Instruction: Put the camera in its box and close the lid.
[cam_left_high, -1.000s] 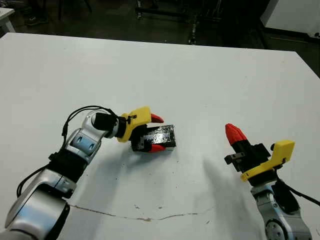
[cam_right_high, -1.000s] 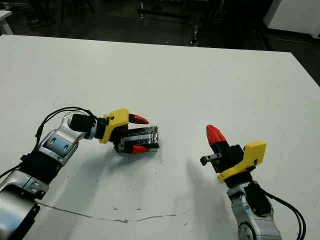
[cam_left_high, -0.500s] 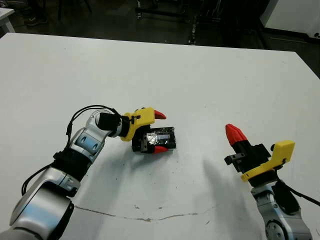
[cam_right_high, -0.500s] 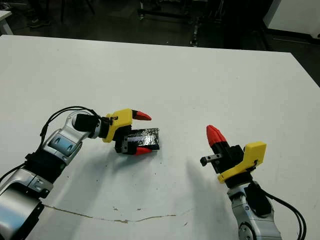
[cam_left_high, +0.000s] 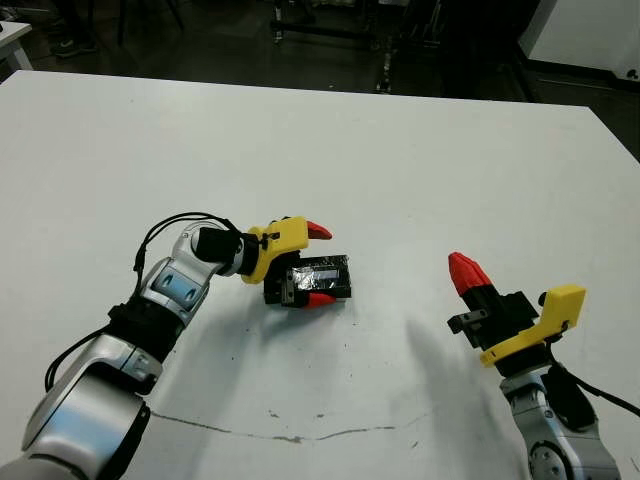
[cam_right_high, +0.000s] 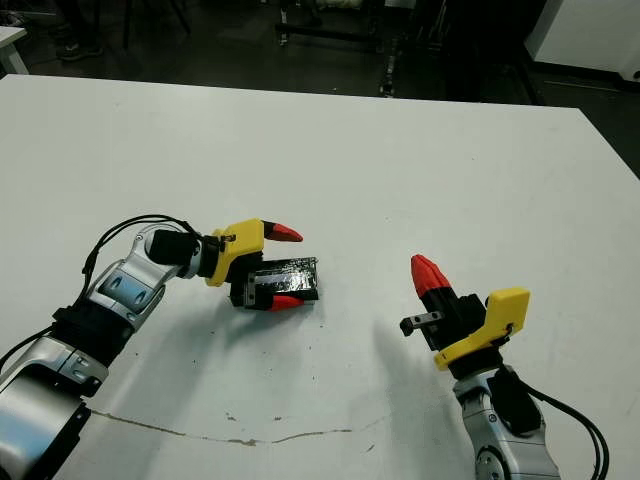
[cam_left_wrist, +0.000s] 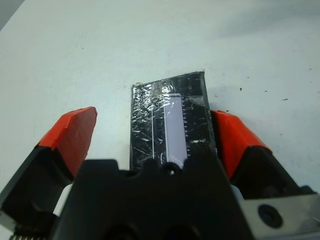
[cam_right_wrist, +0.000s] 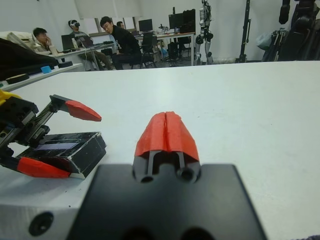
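Observation:
The lid (cam_left_high: 322, 277), a black speckled shiny cover, lies flat on the white table (cam_left_high: 420, 160) left of centre. My left gripper (cam_left_high: 318, 264) is open and straddles it, one red fingertip (cam_left_wrist: 72, 132) standing clear of one long side and the other fingertip (cam_left_wrist: 235, 135) close against the opposite side of the lid (cam_left_wrist: 170, 120). The camera and the box are hidden; only the lid shows. My right gripper (cam_left_high: 468, 272) is shut with nothing in it, hovering well to the right of the lid; its closed red tips (cam_right_wrist: 166, 131) point forward across the table.
A thin brown crack-like mark (cam_left_high: 290, 435) runs across the table near its front edge. Seated people (cam_right_wrist: 120, 40) and desks show beyond the table's far side. A black cable (cam_left_high: 170, 225) loops over my left forearm.
The left gripper's fingers have spread a little wider around the lid, and the lid has settled from a slight tilt to flat. The right gripper has stayed where it was.

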